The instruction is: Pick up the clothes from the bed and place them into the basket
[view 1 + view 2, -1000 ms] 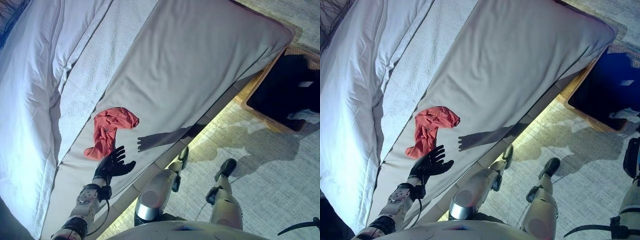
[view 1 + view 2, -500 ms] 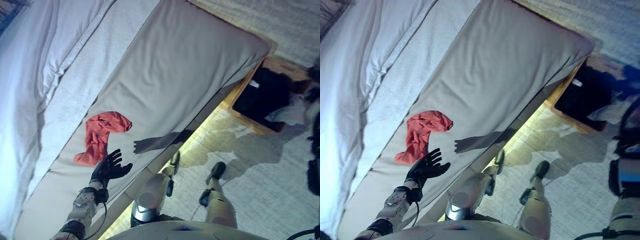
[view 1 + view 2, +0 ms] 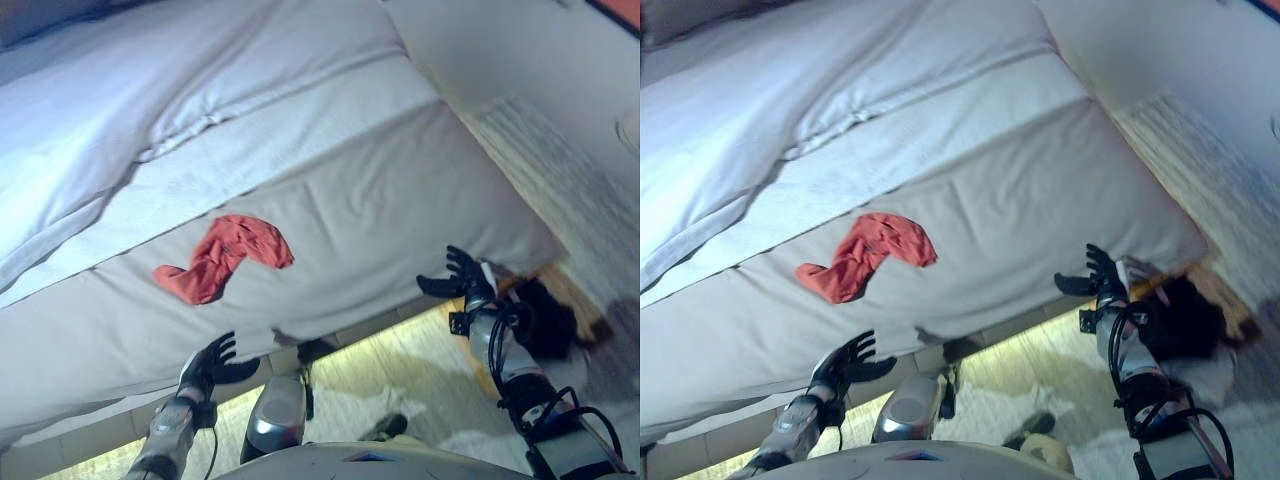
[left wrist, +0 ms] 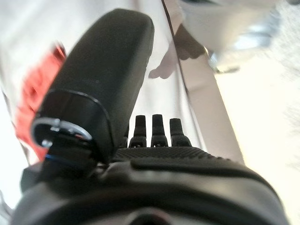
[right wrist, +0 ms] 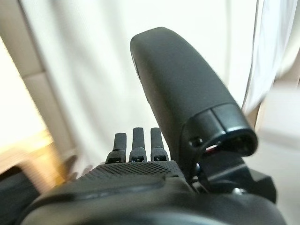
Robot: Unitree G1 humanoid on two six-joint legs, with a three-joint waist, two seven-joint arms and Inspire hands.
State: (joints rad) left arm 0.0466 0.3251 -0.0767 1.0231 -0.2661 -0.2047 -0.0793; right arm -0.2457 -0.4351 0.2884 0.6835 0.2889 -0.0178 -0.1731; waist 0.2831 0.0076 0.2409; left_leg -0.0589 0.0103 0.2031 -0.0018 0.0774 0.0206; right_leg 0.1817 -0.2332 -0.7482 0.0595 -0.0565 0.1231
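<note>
A red piece of clothing (image 3: 222, 257) lies crumpled on the grey bed (image 3: 380, 190), near its front edge; it also shows in the left wrist view (image 4: 35, 101). My left hand (image 3: 208, 365) is open and empty, at the bed's side below the cloth and apart from it. My right hand (image 3: 463, 279) is open and empty by the bed's right corner. A wooden basket (image 3: 572, 308) with dark clothes (image 3: 545, 320) in it stands on the floor at the right, partly behind my right arm.
A white quilt (image 3: 150, 90) covers the far part of the bed. A pale rug (image 3: 560, 170) lies on the floor to the right of the bed. Pale carpet (image 3: 410, 365) runs along the bed's front.
The camera has swung, so the whole scene has shifted. My right hand has come up into view at the bed's corner. My left hand has dropped lower, further from the red cloth.
</note>
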